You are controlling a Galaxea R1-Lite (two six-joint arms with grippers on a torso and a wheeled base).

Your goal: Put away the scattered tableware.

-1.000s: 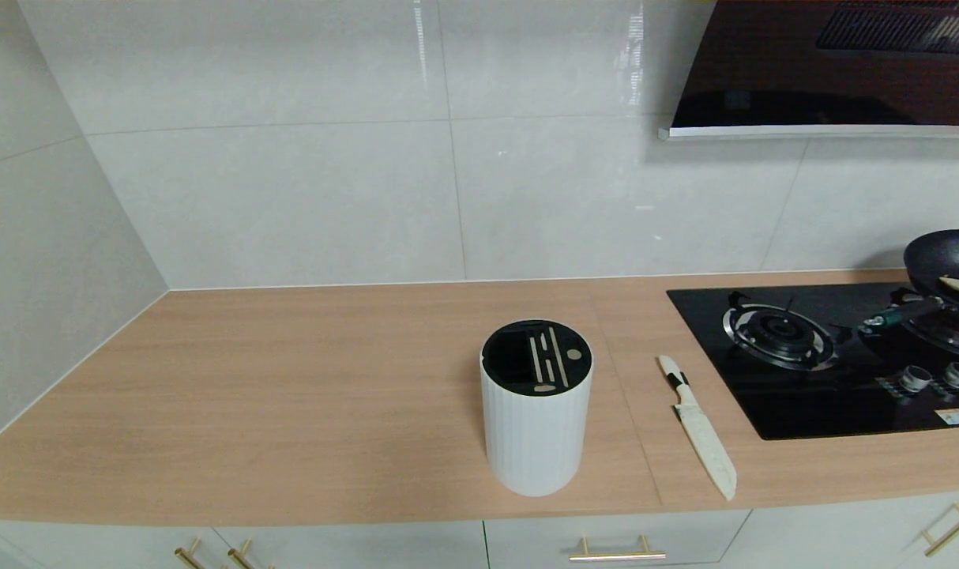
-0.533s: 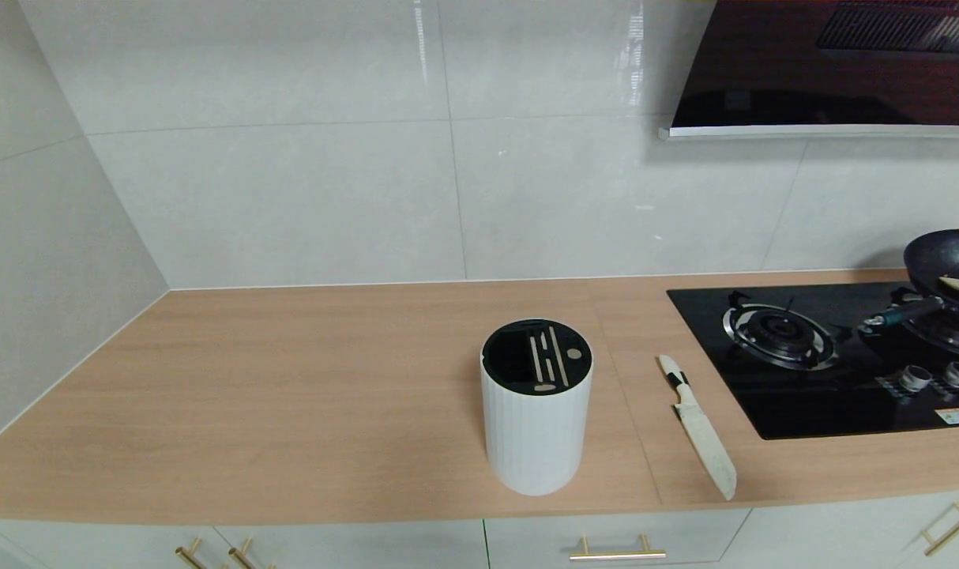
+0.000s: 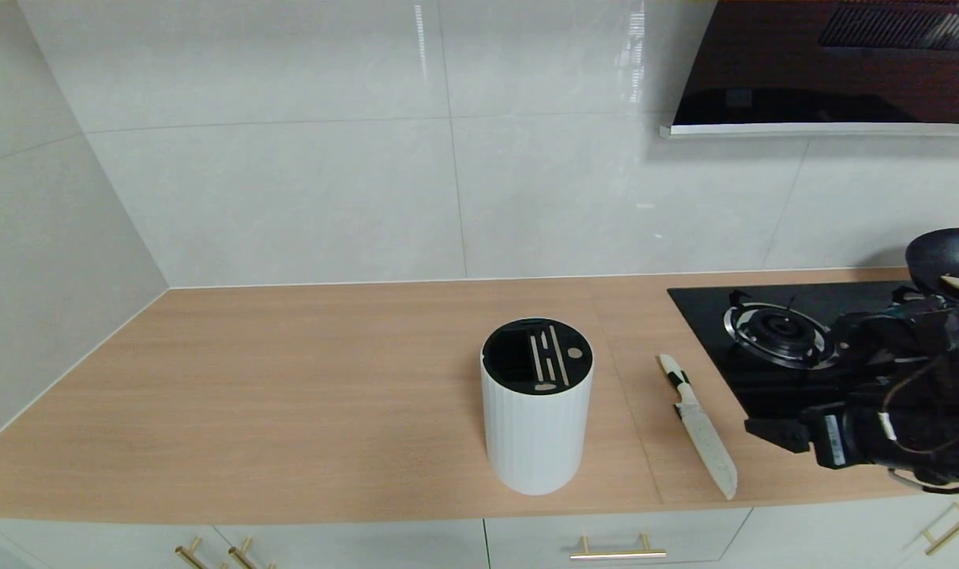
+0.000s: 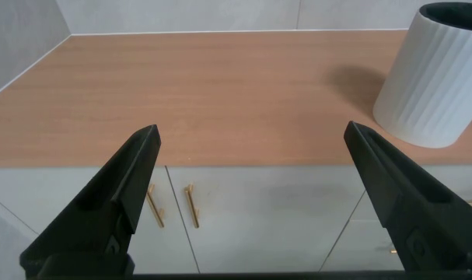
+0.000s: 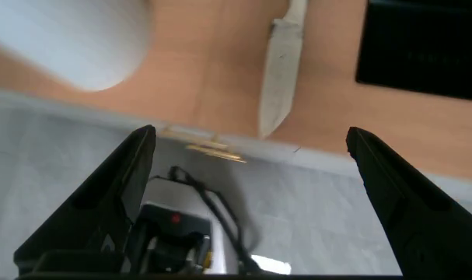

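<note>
A pale kitchen knife point(image 3: 699, 427) lay on the wooden countertop point(image 3: 290, 395) between a ribbed white cylindrical holder point(image 3: 536, 427) and the black gas hob point(image 3: 752, 387). The right gripper point(image 5: 251, 138) hovered near its blade, jaws spread wide; the left gripper point(image 4: 251, 134), likewise agape, held nothing

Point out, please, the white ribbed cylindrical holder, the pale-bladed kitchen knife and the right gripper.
white ribbed cylindrical holder point(image 3: 536, 435): head view, front wall.
pale-bladed kitchen knife point(image 3: 702, 438): head view, mid-blade.
right gripper point(image 5: 249, 136): right wrist view, midway between fingertips.
</note>
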